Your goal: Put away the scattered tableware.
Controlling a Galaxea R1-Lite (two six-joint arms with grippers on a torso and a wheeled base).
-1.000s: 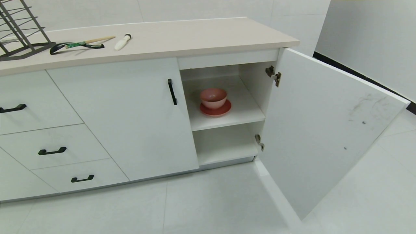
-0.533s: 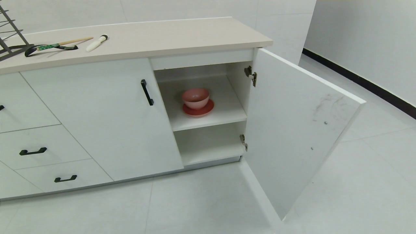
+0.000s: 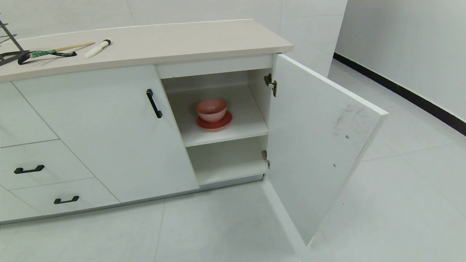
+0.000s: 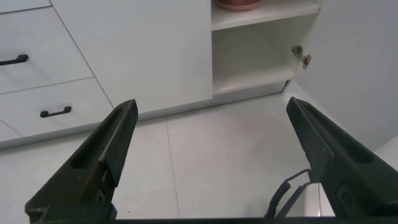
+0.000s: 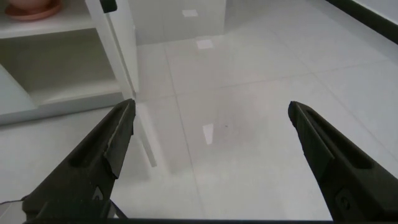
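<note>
Bowl (image 3: 211, 110) was plain salmon pink. Plate (image 3: 214, 124) was a deeper coral red, no pattern.

Cabinet (image 3: 105, 138) fronts and shelves (image 3: 233, 135) were plain white. Open door (image 3: 313, 160) was white, its inner face marked with grey-black scuff smudges and a few dark specks. Door handle (image 3: 154, 103) and drawer handles (image 3: 29, 169) were black. Hinges (image 3: 271, 84) were dull bronze-toned metal.

Countertop (image 3: 182, 38) was pale beige, unpatterned. Spatula-like utensil (image 3: 47, 53) had a black head, a green-wrapped middle and a light wood end. Second utensil (image 3: 97, 44) was cream-white with a black tip. Wire rack (image 3: 8, 45) was dark grey to black.

Floor tiles (image 3: 393, 203) were pale grey-white with thin darker grout lines. Wall (image 3: 407, 43) was white and the baseboard (image 3: 400, 93) black.

Left gripper (image 4: 210, 104) and right gripper (image 5: 211, 104) both had dark, near-black fingers.
</note>
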